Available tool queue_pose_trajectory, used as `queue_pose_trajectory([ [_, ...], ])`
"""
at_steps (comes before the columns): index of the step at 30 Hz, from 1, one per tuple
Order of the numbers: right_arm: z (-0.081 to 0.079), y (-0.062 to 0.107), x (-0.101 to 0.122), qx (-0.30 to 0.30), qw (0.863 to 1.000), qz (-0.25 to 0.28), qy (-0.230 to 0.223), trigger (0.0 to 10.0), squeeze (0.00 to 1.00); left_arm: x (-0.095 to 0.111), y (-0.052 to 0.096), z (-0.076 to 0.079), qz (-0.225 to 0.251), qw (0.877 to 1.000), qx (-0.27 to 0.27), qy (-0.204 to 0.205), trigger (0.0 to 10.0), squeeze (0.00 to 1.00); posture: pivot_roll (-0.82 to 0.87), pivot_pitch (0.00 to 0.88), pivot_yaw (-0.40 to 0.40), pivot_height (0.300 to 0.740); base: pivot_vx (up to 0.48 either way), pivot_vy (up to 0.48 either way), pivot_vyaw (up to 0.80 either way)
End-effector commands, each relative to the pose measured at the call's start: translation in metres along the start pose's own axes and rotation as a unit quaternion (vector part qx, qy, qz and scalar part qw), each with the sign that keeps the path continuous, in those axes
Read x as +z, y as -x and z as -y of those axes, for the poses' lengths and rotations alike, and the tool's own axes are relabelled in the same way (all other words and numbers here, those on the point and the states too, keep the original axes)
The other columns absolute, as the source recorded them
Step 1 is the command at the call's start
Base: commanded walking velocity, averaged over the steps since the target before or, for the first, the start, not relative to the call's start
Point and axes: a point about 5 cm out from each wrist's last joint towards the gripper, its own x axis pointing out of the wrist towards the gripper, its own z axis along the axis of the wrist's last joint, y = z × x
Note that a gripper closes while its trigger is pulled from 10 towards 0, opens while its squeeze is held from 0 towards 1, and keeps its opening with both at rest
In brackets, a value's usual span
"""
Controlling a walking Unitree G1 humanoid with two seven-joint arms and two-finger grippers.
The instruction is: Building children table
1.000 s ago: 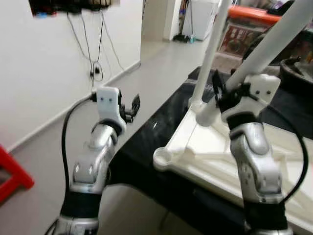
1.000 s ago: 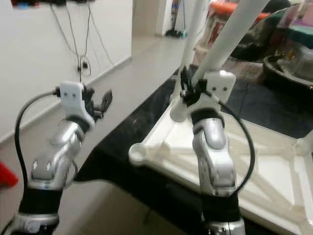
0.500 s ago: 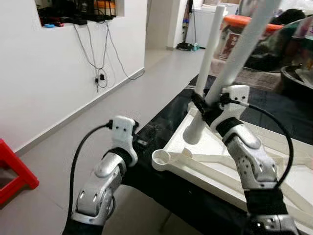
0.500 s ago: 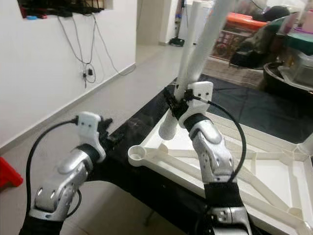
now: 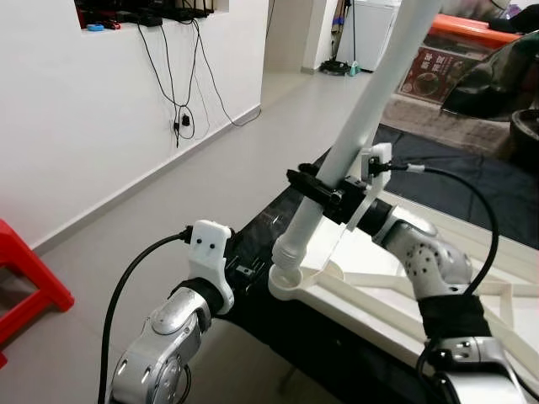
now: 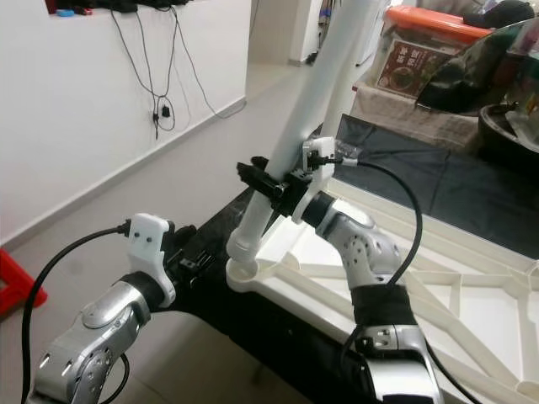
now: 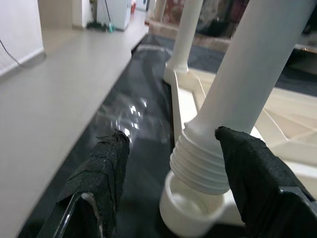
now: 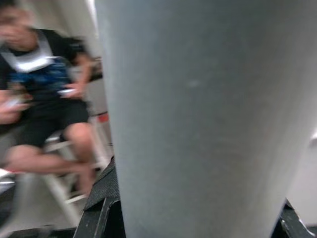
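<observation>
The white leg [image 5: 354, 160] is pinched by the right gripper [image 5: 324, 187] above the corner socket [image 5: 288, 284] for threading, while the left gripper [image 7: 168, 173] is held beside the socket, fingers [image 7: 101, 171] spread.

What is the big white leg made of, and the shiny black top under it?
The white table leg looks like smooth moulded plastic: an even matte white, with ridged threads at its lower end. The black surface below looks like a thin plastic sheet or shiny cloth, since it is creased and mirrors bright spots of light. I cannot tell which.
</observation>
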Motion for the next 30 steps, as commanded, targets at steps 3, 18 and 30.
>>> queue_pose_trajectory([
  [3, -0.001, -0.001, -0.002, 0.036, 0.999, -0.012, -0.002, 10.0, 0.00, -0.003, 0.008, 0.007, -0.019, 1.000, -0.008, 0.012, 10.0, 0.00, 0.19, 0.154, -0.136, 0.740, 0.000, 0.000, 0.00],
  [18, -0.002, -0.007, -0.006, 0.087, 0.995, -0.030, 0.026, 10.0, 0.00, 0.000, 0.027, 0.015, -0.041, 0.999, -0.006, 0.020, 10.0, 0.00, 0.20, 0.210, -0.131, 0.740, 0.000, 0.000, 0.00],
  [30, -0.022, -0.005, -0.014, 0.183, 0.981, -0.063, 0.031, 10.0, 0.00, 0.001, 0.032, 0.013, -0.055, 0.998, 0.002, 0.007, 10.0, 0.00, 0.21, 0.212, -0.128, 0.740, 0.000, 0.000, 0.00],
])
